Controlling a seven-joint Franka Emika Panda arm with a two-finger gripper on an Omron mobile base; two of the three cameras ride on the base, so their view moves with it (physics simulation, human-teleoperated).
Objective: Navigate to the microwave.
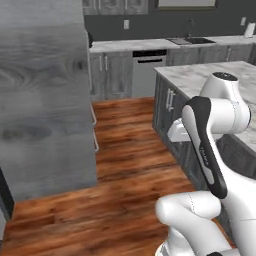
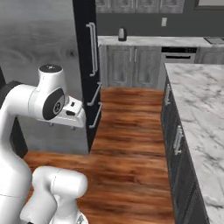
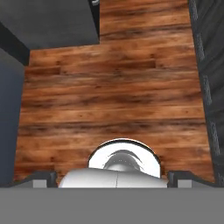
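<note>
A kitchen with a reddish-brown plank floor (image 1: 130, 165) runs away from the robot toward a back wall of grey cabinets under a pale worktop. In the left base view a tall grey wood-grain cabinet (image 1: 45, 95) stands at the left, and a marble-topped island bench (image 1: 210, 75) stands at the right; a steel dishwasher (image 1: 146, 70) sits in the back row, with a sink (image 1: 191, 40) on the worktop behind the island. In the right base view the tall cabinet's dark front edge carries long silver handles (image 2: 92, 48), a small dark appliance (image 2: 122, 33) rests on the back worktop, and the island bench (image 2: 197, 109) stretches along the right with handles on its dark side. The white arm is folded close to its base, the hand pointing down at the floor. In the hand view the gripper (image 3: 112, 177) shows two dark tips spread to the far left and right, so it is released and carries nothing. Where the microwave is cannot be told from these views
</note>
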